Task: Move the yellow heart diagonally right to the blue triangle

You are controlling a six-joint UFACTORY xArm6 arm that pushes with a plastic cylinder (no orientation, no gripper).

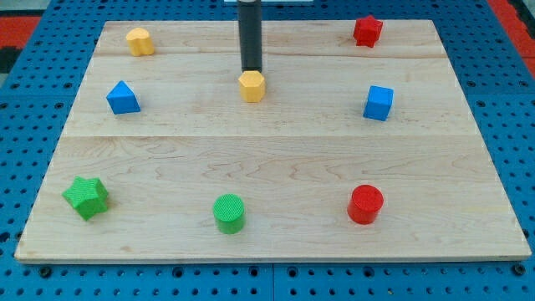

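Tip [251,70] at yellow hexagon [252,86], wooden board [276,159], blue pegboard [33,50].

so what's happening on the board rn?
My tip sits just above the yellow hexagon-like block at top centre, right at its far edge. The yellow heart is in the top-left corner, with the blue triangle below it and slightly to the view's left; the two are apart. Around the board: red star, blue cube, red cylinder, green cylinder, green star. My tip is nowhere near the heart.
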